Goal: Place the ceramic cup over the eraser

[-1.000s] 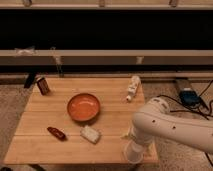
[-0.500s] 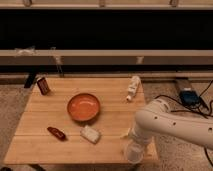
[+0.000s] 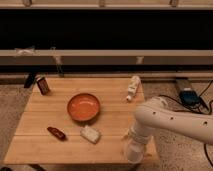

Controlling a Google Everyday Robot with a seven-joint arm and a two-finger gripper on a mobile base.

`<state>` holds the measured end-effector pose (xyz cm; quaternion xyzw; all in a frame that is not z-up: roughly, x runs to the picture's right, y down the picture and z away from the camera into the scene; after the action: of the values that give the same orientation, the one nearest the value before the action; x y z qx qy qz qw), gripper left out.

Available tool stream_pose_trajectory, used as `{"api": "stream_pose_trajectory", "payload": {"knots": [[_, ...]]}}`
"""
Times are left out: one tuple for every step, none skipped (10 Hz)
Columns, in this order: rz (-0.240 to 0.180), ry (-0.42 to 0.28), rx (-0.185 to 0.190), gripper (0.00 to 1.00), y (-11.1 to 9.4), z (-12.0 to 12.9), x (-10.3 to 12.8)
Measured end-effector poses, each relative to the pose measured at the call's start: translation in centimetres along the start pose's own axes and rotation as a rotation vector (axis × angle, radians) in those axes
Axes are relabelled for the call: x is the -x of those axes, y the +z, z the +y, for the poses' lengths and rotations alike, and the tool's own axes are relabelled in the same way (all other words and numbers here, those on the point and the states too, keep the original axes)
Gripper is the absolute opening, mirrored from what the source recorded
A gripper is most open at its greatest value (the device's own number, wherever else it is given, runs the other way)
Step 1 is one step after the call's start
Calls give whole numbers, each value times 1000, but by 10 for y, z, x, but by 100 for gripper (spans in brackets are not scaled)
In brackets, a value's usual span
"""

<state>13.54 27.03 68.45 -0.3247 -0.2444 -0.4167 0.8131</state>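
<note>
The ceramic cup is a small pale white cup at the table's front right edge, directly under the end of my arm. My gripper reaches down onto the cup from above, and the white wrist hides most of it. The eraser is a small dark reddish-brown upright block at the table's back left corner, far from the gripper and the cup.
On the wooden table an orange bowl sits in the middle. A pale flat block and a flat red thing lie in front of it. A slim white bottle lies at the back right. Cables and a box are on the floor at the right.
The arm's elbow has shifted slightly. The gripper and the cup stay at the front right edge of the table. Nothing else has moved.
</note>
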Motion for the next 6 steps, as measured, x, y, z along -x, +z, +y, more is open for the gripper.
{"api": "stream_pose_trajectory", "payload": {"knots": [[-7,9,9,45,0,1,0],[-11,14,18,35,1,1,1],[-13,21,28,24,1,1,2],[-10,22,37,14,0,1,3],[4,17,45,4,-6,-3,4],[23,5,50,0,-15,-9,4]]}}
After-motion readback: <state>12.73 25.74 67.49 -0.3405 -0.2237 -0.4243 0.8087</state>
